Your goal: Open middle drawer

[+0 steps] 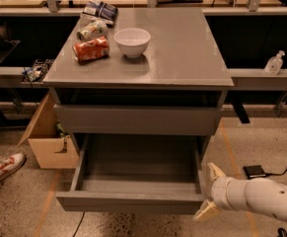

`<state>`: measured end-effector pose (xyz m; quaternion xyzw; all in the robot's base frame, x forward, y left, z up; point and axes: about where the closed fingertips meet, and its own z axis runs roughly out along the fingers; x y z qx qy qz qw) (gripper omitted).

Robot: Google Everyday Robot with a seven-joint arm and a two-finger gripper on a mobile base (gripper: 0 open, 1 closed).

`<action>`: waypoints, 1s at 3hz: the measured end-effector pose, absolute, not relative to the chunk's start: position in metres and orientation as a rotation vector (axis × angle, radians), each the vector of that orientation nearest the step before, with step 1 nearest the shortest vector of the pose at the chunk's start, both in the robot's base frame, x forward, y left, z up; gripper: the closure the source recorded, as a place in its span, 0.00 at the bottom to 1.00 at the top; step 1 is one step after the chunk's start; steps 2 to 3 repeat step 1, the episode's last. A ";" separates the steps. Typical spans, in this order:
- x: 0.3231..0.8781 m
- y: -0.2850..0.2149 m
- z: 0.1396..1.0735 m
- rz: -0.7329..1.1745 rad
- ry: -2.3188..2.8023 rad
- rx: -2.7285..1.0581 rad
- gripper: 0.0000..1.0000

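1. A grey cabinet stands in the middle of the view, seen from above and in front, with a flat grey worktop [182,48].
2. A white bowl [132,41] sits upright left of the worktop's centre.
3. A red can [90,49] lies on its side just left of the bowl, near the worktop's left edge.
4. A pale green can [92,30] lies on its side behind the red can.
5. A dark snack bag [99,10] lies at the worktop's back left corner.
6. Below the worktop's front edge there is a dark recess, then a closed grey drawer front [135,120].
7. Below that front, the middle drawer [133,201] is pulled well out toward the viewer, past the worktop's front edge. Its plain grey box interior is open to view.
8. The gripper [207,191] is below the worktop's front right corner, right beside the front right corner of the middle drawer. Its two pale fingers [216,172] are spread apart, one above the other, and grip nothing. Whether they touch the drawer cannot be told.
9. The white arm [261,199] reaches in from the lower right.
10. On the floor left of the cabinet there is an open cardboard box [47,147], and further left a shoe [4,168].
11. A clear pump bottle [273,63] stands on a shelf beyond the worktop's right edge.
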<state>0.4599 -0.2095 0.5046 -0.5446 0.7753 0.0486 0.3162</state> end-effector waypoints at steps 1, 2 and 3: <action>0.467 -0.241 0.545 -0.054 2.064 -1.411 0.00; 0.467 -0.241 0.545 -0.054 2.064 -1.411 0.00; 0.467 -0.241 0.545 -0.054 2.064 -1.411 0.00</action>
